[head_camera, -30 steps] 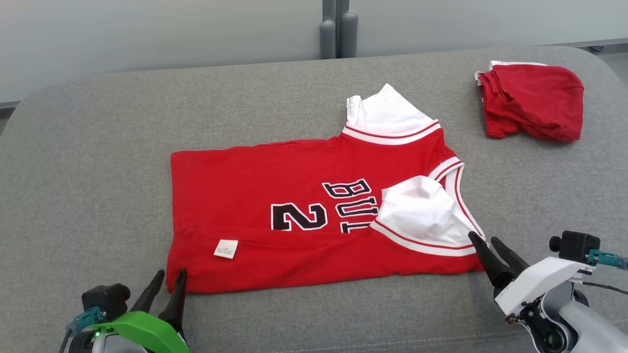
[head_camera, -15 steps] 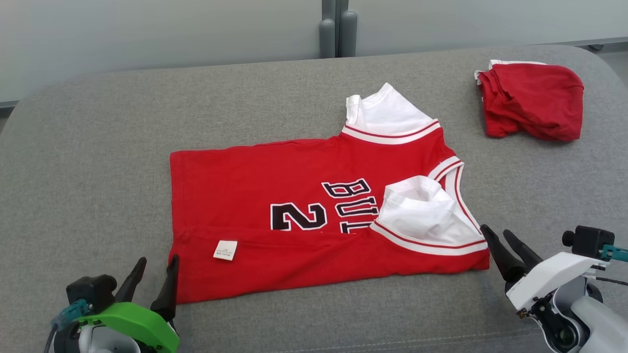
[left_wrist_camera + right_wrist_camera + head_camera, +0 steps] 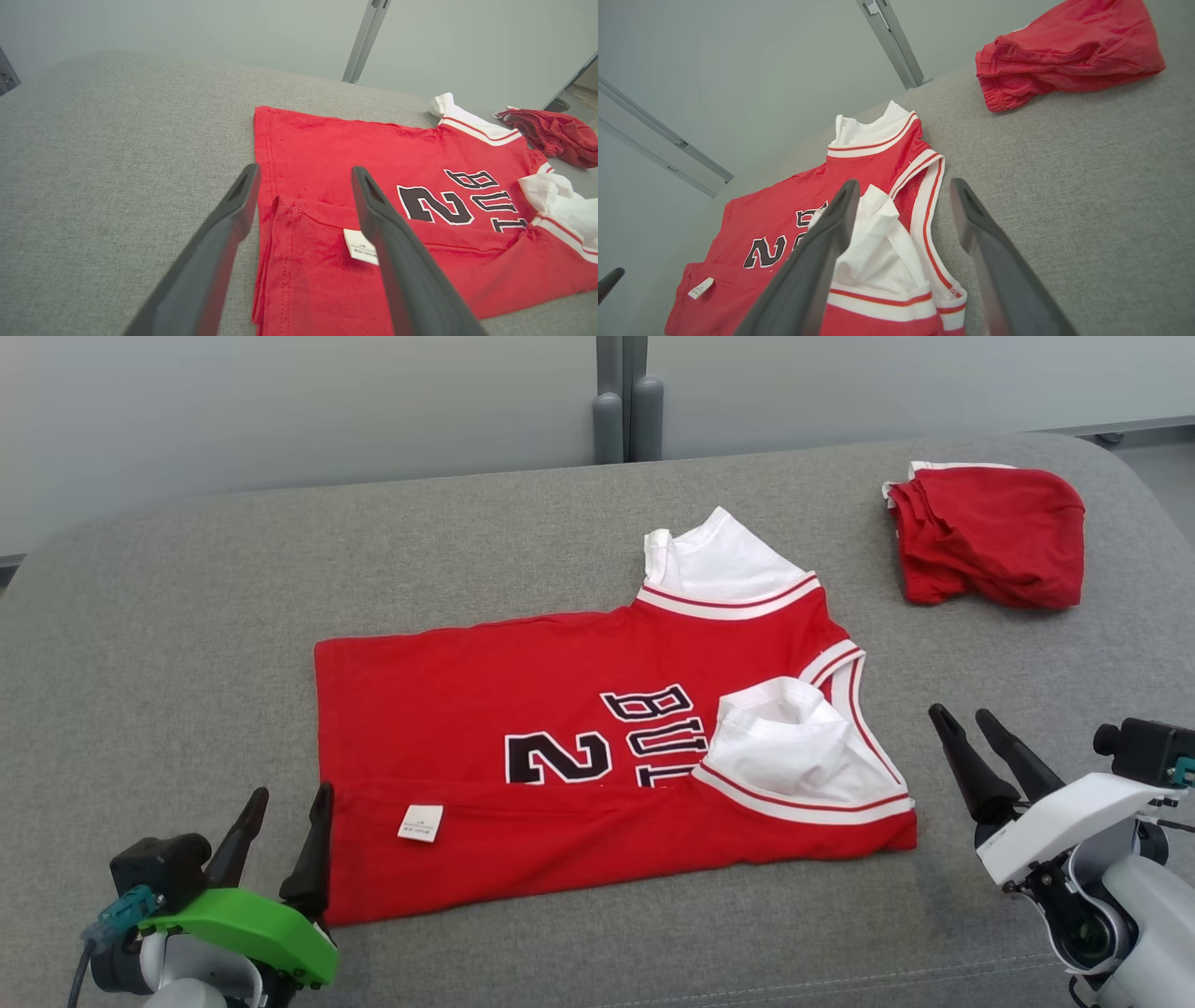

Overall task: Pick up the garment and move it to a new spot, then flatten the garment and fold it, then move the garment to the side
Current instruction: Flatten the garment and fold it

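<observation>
A red jersey with black lettering, white sleeves and a small white label lies flat on the grey cushion, its near long edge folded over. The left wrist view has the jersey and the right wrist view has it too. My left gripper stands open just off the jersey's near left corner, fingers apart with nothing between them. My right gripper is open to the right of the collar end, apart from the cloth. The left gripper hovers just left of the folded hem. The right gripper hangs to the right of the neckline.
A second red garment, folded in a heap, sits at the far right of the cushion; it also shows as the red heap. A grey wall with a vertical metal post stands behind. Bare cushion lies left of the jersey.
Both grippers have lifted away from the jersey's near edge and drawn back outward, the right one rising to the right. The head camera has shifted slightly.
</observation>
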`<state>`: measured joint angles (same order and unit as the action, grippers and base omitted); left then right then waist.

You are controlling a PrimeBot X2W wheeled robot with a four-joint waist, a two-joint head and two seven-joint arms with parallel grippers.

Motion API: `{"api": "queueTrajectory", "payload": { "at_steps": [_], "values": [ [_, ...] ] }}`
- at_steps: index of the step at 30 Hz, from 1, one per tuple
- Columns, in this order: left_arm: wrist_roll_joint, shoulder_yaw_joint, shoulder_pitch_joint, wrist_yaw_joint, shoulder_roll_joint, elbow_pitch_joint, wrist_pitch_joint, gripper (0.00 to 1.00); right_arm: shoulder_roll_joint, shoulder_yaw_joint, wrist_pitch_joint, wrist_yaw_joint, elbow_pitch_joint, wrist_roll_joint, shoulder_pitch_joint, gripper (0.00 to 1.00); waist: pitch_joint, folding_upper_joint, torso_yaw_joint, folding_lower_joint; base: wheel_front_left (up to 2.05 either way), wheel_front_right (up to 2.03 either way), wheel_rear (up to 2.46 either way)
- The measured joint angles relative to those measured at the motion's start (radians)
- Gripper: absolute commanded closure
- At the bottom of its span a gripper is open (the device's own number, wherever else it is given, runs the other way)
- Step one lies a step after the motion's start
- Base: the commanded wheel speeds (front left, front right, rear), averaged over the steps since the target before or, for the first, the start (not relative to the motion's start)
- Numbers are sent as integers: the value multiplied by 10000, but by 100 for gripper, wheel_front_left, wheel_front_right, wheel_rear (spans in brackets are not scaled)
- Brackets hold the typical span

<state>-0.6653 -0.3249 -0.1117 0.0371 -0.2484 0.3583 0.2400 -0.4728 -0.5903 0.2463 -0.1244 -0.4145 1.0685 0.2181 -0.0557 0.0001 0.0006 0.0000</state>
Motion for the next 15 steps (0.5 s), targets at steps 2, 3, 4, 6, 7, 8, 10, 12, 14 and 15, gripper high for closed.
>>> {"api": "queueTrajectory", "payload": {
  "at_steps": [2,3,4,6,7,8,10,12,14,15],
  "values": [
    [12,4,0,-27,-19,-121,0,0,27,46,0,0,81,-148,4,0,0,0,-25,0,0,0,0],
    [13,4,-1,-42,-25,-159,0,0,38,107,0,0,123,-215,4,0,-2,0,-36,0,0,0,0],
    [15,4,-2,-79,-25,-176,0,0,42,190,0,0,171,-291,10,0,-4,0,-46,0,0,0,0],
    [75,19,-8,-109,-38,-224,0,0,40,293,0,12,222,-518,107,0,-13,0,-65,0,0,0,0],
    [86,38,-14,-113,-40,-259,0,0,38,299,0,17,230,-686,210,0,-19,0,-75,0,0,0,0],
    [86,50,-23,-115,-40,-291,0,0,38,322,0,31,280,-890,314,0,-27,0,-84,0,0,0,0],
    [86,73,-41,-176,-40,-362,0,0,38,399,0,121,453,-1156,538,0,-61,0,-98,0,0,0,0],
    [90,65,-161,-205,-38,-401,0,0,36,487,10,144,558,-1438,764,0,-129,0,-103,0,0,0,0],
    [90,71,-254,-205,-33,-426,0,0,36,502,10,217,581,-1584,866,0,-165,0,-102,0,0,0,0],
    [90,84,-355,-209,-33,-453,0,0,35,508,10,226,608,-1712,947,0,-202,0,-101,0,0,0,0]
  ]
}}
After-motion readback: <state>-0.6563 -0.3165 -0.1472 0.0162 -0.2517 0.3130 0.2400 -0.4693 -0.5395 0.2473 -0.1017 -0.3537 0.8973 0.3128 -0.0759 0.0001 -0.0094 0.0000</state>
